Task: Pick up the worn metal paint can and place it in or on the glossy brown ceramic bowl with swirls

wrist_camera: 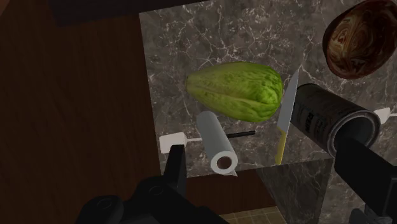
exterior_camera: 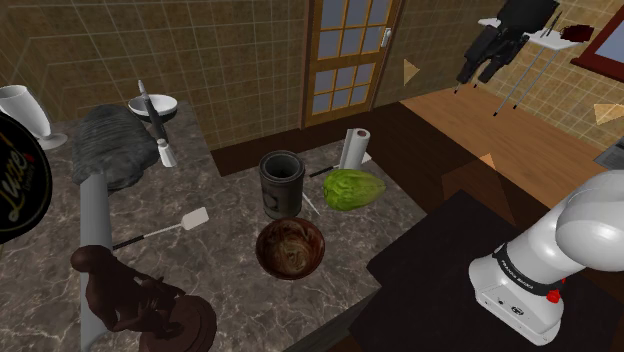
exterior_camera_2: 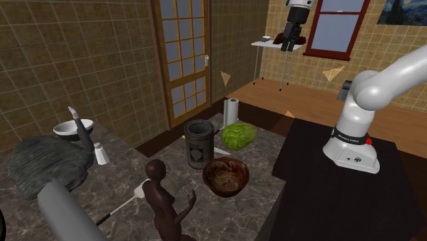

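Gripper: raised high, well apart from the counter; fingers spread wide, holding nothing.
Paint can: stood upright on the dark marbled counter, dark grey with an open top.
Bowl: brown with swirls inside, just beside the paint can; nothing lay in it.
Lettuce: green head near the paint can, on the shoulder view's right.
Knife: lay flat between lettuce and paint can.
Paper roll: stood upright at the counter edge, just beside the lettuce.
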Available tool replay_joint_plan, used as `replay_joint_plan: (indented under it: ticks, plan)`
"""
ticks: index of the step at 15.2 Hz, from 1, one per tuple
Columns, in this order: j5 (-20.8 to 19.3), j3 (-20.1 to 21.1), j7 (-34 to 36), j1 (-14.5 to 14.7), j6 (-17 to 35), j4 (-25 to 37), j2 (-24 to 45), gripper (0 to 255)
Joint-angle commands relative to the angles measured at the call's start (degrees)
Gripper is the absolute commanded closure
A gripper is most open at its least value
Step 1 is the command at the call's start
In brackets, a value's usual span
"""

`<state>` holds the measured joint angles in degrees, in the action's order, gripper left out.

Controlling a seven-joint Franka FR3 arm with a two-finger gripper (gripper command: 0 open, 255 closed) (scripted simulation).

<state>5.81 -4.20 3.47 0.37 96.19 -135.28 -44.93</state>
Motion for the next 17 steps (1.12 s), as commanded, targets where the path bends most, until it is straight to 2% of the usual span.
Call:
replay_joint_plan:
  ticks: [1, 9, 17]
  plan:
    - [0.0, 0.0, 0.0, 0.0, 0.0, 0.0, 0.0, 0]
    - [3.2, 7.3, 7.0, 2.4, 12.3, -2.3, 9.9, 0]
    - [3.9, 13.9, 14.3, 4.0, 23.5, 0.4, 24.0, 0]
